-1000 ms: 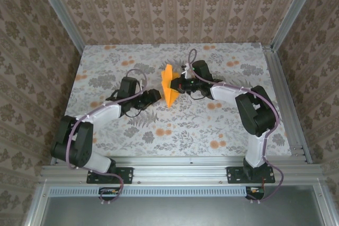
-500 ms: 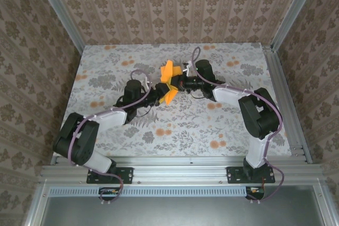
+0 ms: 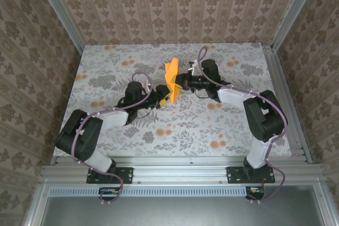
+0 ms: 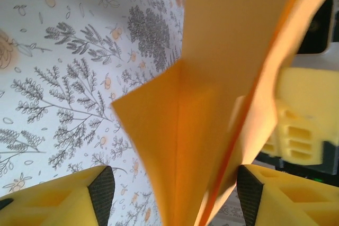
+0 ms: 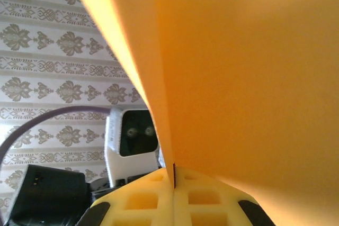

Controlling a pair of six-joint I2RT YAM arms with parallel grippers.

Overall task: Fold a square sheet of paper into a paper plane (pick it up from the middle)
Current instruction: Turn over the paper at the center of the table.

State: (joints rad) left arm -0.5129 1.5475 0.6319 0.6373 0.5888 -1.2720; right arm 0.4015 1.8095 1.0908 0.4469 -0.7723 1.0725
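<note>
Square sheet of paper (image 3: 170, 80): already creased, bright orange, held up off the floral table (image 3: 106, 67) and standing roughly on edge. From above, its long axis runs from the far side of the right gripper (image 3: 179, 83) to the near side, slightly tilted. The sheet sits just left of that gripper's tips.

Right gripper: clamped on the paper. In the right wrist view you see its two yellow pads (image 5: 143, 202) meeting on a thin edge of the sheet, which fans out above them.

Left gripper (image 3: 158, 98): opposite the right gripper, on the other side of the paper and a little nearer the arm bases. Fingers apart. In the left wrist view its yellow pads (image 4: 63, 199) stand wide on either side of the sheet's lower part, and a centre crease (image 4: 179, 130) runs down between them. You cannot tell from here whether either pad touches the paper. One pad of the right gripper (image 4: 299, 125) shows just behind the sheet.

Relation that matters: the paper lies between the left fingers, with the crease roughly in line with the gap.

Judgement: you look set up for a left-arm pinch, either to press a fold or to take over the hold. Close only once the crease is centred, or the fold will skew. Thin paper held by one edge flexes, so expect the free end to swing.
</note>
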